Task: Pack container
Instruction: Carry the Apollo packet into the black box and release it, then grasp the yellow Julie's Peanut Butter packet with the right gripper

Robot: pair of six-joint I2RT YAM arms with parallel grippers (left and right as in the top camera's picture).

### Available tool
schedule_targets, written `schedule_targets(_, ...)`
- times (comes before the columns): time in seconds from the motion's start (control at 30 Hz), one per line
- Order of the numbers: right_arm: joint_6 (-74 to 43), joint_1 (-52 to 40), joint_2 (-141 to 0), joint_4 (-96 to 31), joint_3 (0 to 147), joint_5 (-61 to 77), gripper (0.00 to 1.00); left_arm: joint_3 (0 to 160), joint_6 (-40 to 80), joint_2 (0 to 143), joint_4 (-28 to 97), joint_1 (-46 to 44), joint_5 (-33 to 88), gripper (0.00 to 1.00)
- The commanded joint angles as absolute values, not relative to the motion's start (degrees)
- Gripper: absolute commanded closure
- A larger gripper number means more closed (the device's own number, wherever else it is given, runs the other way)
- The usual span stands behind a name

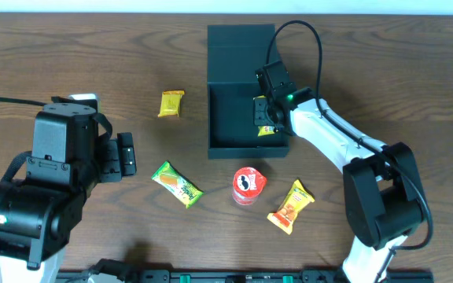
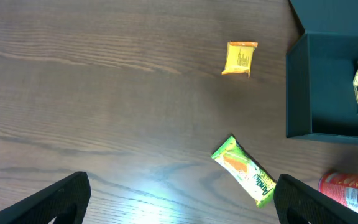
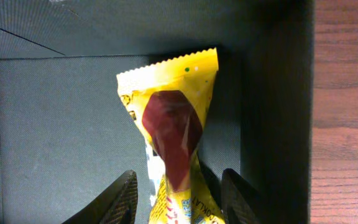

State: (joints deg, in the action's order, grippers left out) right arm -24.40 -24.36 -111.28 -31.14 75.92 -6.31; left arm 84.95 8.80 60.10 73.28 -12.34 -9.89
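A dark wood-grain bench [image 1: 69, 47] fills the frame. A small yellow packet [image 1: 171, 104] lies alone in the upper centre-left. In the lower middle a green packet [image 1: 177, 184] with an orange patch lies on a diagonal. Near its right sits a red can [image 1: 249, 186] with a printed face. A yellow-orange packet [image 1: 291, 207] lies tilted just right of the can, apart from it.

Overhead looks straight down on the whole table [image 1: 69, 47]. The left wrist views it nearer. The right wrist peers closely into the box [image 1: 241, 49], which all three share.
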Motion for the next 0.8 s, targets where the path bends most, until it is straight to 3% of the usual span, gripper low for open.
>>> schedule_targets(0.0, -24.6, -24.8, -111.4, -31.7, 77.2, -7.3, 0.56, 86.1, 9.0, 59.7, 73.0, -12.3, -11.4, 0.05)
schedule_targets(0.33, -15.7, -24.8, -98.3, -38.4, 78.8, -5.6, 0.57, 86.1, 9.0, 59.7, 70.6, -12.3, -12.5, 0.04)
schedule_targets(0.6, -14.8, -24.8, -79.9, -68.4, 78.9, -12.9, 0.49, 86.1, 9.3, 59.7, 69.5, -12.3, -14.4, 0.05)
schedule_targets(0.77, -27.6, -25.3, -73.4, -79.1, 75.2, -12.4, 0.46, 86.1, 9.3, 59.7, 68.6, -12.3, -15.2, 0.05)
